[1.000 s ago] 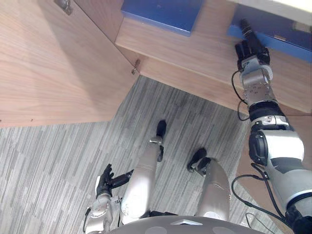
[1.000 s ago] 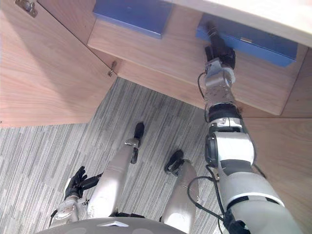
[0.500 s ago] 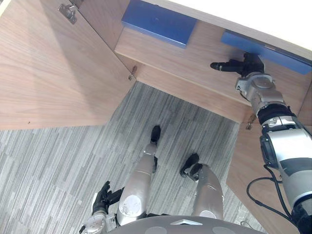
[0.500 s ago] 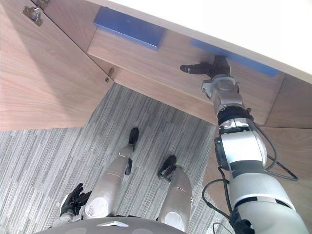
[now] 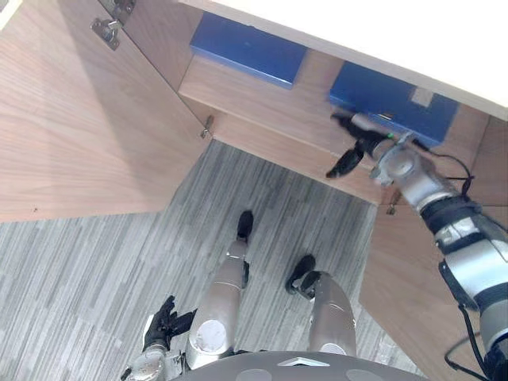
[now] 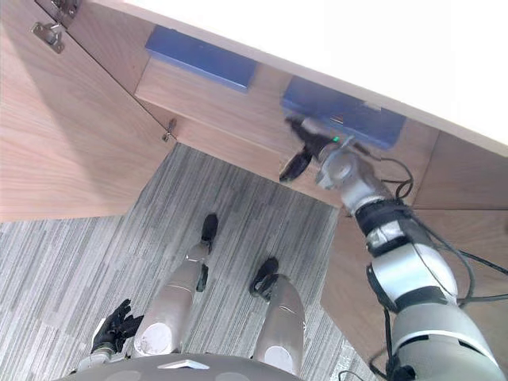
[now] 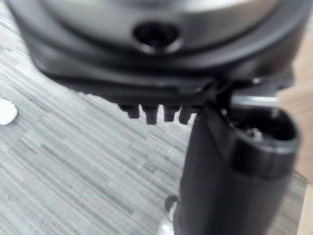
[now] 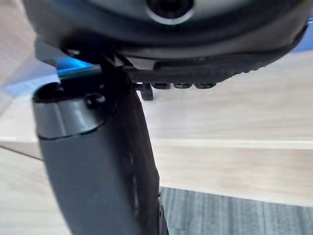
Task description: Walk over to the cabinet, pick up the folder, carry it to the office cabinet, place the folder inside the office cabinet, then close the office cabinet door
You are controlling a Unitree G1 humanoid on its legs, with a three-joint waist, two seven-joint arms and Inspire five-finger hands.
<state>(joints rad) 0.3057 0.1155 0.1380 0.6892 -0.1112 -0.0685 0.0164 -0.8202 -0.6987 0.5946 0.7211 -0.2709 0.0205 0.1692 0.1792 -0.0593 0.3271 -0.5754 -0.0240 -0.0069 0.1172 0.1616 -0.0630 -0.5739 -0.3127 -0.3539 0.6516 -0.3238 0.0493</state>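
R robot hand (image 5: 363, 136) has swung off the folder (image 5: 393, 101) & now hangs just in front of it, fingers spread, thumb drooping past the shelf (image 5: 262, 101) edge, holding nothing; folder lies flat inside the office cabinet (image 5: 157, 36), right of a second blue folder (image 5: 250, 49); so placing looks done, doors next. Eye views show left door (image 5: 79, 127) & right door (image 5: 413, 270) both open; L robot hand (image 5: 163, 324) idle down low, fingers relaxed. R wrist view adds bare wood past its thumb, w/ a blue sliver (image 8: 73, 66), prob. the folder.

right hand (image 5: 367, 141): raised, fingers (image 5: 349, 121) spread | left hand (image 5: 161, 327): low, relaxed
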